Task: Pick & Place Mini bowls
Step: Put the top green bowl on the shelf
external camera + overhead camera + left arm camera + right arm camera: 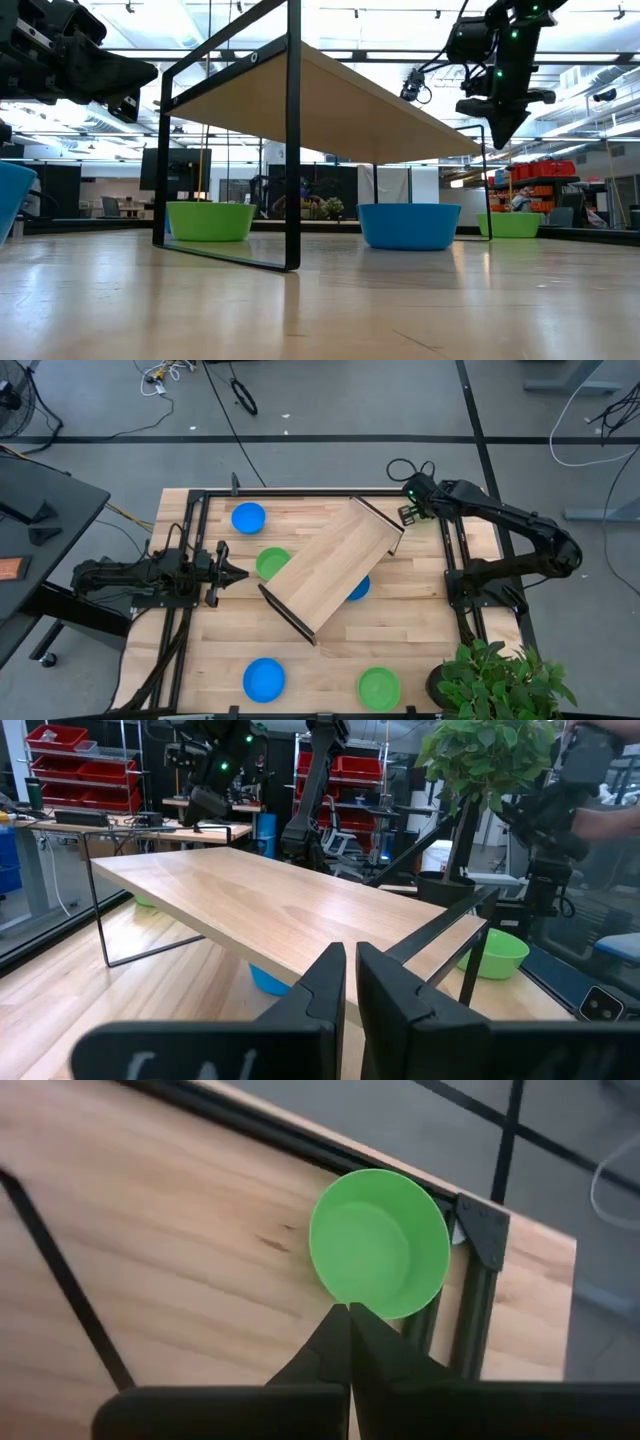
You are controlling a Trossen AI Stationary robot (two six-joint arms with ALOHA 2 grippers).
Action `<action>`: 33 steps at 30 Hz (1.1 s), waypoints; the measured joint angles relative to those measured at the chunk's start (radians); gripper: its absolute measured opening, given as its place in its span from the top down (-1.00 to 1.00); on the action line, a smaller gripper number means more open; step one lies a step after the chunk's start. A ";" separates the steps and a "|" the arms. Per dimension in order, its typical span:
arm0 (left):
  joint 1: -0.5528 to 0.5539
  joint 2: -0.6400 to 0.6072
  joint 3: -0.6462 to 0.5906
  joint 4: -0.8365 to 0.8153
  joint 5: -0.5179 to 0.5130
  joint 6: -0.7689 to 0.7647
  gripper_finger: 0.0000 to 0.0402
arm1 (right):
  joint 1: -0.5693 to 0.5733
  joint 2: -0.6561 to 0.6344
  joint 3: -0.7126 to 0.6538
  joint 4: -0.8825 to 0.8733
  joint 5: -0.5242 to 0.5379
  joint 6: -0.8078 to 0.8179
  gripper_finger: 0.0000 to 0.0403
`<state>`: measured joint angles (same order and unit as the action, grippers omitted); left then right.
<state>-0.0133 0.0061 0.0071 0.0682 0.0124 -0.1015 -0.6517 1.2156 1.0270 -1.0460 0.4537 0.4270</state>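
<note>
Mini bowls rest on their bases on the wooden table: a blue bowl [248,517] at the far left, a green bowl [268,563] and a blue bowl [360,589] half under the raised wooden tray [335,560], and a blue bowl [264,679] and a green bowl [379,687] near the front edge. Another green bowl [380,1245] sits in the far right corner. My right gripper [349,1312] hangs shut above it, well clear of the table [497,138], holding nothing. My left gripper [240,572] waits at the left, level and shut [350,975].
The tray stands slantwise mid-table on black wire legs [292,150]. Black frame rails [462,560] run along the table's sides and far edge. A potted plant [495,680] stands at the near right corner.
</note>
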 joint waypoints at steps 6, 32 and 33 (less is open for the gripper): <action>0.000 0.000 0.000 0.000 0.000 0.000 0.84 | -0.056 0.000 -0.044 0.008 -0.043 -0.140 1.00; 0.000 0.000 0.000 0.000 0.000 0.000 0.84 | -0.064 -0.068 -0.048 0.063 -0.042 -0.223 1.00; 0.000 0.000 0.000 0.000 0.000 0.000 0.84 | -0.060 -0.071 -0.048 0.060 -0.042 -0.224 1.00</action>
<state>-0.0135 0.0063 0.0071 0.0684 0.0124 -0.1017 -0.7122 1.1449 0.9791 -0.9862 0.4113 0.2031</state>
